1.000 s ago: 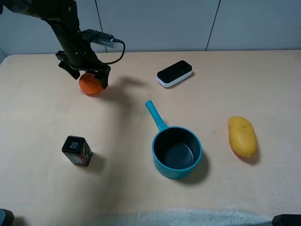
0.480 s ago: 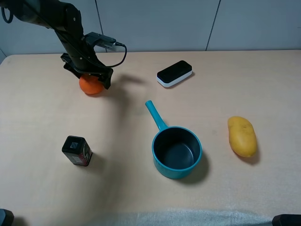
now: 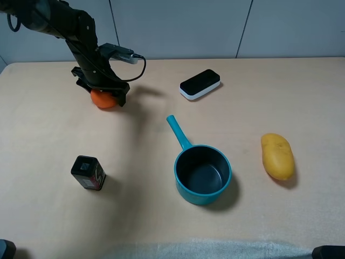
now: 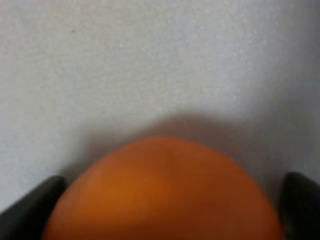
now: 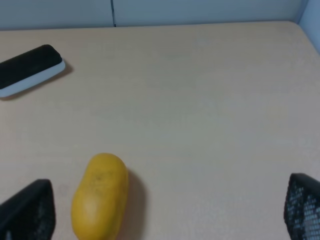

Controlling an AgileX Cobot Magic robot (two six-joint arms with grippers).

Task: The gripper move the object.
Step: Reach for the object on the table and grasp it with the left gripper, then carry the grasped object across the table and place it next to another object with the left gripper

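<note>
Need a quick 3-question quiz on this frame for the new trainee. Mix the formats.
1. True or false: the mandarin sits inside the blue pot.
2. Fill in: the right wrist view shows a black-and-white block and a ___ fruit.
3. The left gripper straddles: A) the pot, B) the mandarin, C) the fruit?
Key: 1 false; 2 yellow; 3 B.

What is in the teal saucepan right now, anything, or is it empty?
Empty. The high camera looks down into the upright saucepan and shows only its bare dark bottom, nothing inside.
</note>
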